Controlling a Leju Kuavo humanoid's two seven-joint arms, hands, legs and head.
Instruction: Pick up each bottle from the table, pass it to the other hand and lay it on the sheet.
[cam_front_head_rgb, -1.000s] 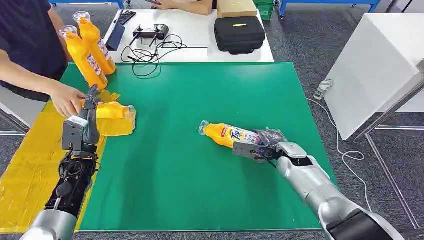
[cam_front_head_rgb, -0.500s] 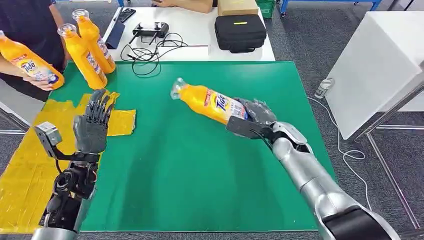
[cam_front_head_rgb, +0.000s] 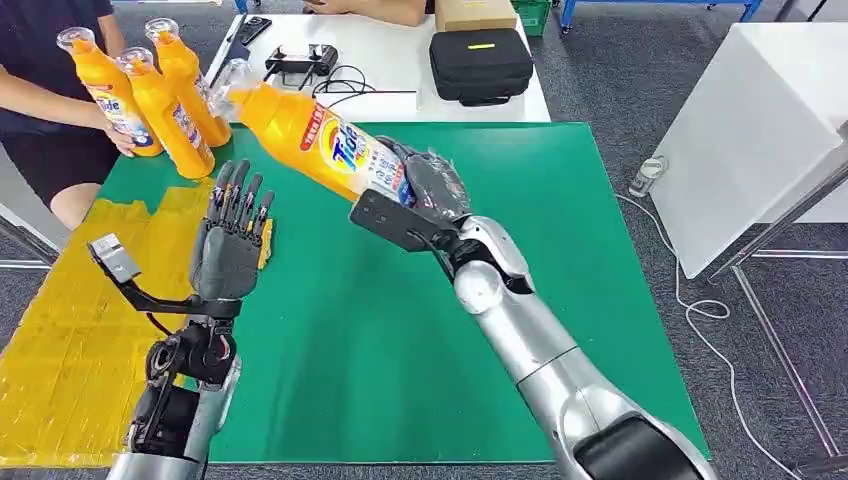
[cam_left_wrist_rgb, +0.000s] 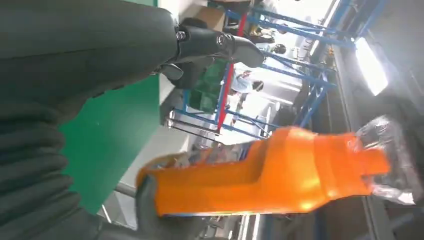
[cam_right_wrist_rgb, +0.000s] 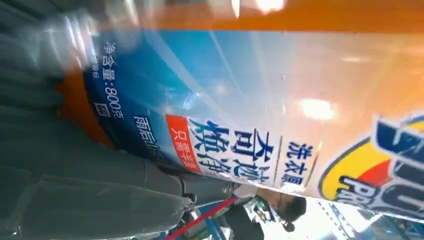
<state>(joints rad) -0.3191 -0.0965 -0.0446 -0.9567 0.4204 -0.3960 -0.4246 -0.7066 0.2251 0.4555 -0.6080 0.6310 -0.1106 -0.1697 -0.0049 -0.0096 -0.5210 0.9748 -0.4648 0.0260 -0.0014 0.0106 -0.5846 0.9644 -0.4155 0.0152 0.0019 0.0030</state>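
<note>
**Handover pending**

My right hand (cam_front_head_rgb: 425, 190) grasps the bottle (cam_front_head_rgb: 310, 140), raised above the green surface (cam_front_head_rgb: 420, 330) and tilted toward my left hand (cam_front_head_rgb: 228, 250), which waits released, fingers spread. I judge the pass and the laying on the yellow sheet (cam_front_head_rgb: 60, 340) remain.

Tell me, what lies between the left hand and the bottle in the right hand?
In the head view, nothing: bare green mat separates the left hand from the bottle.
</note>
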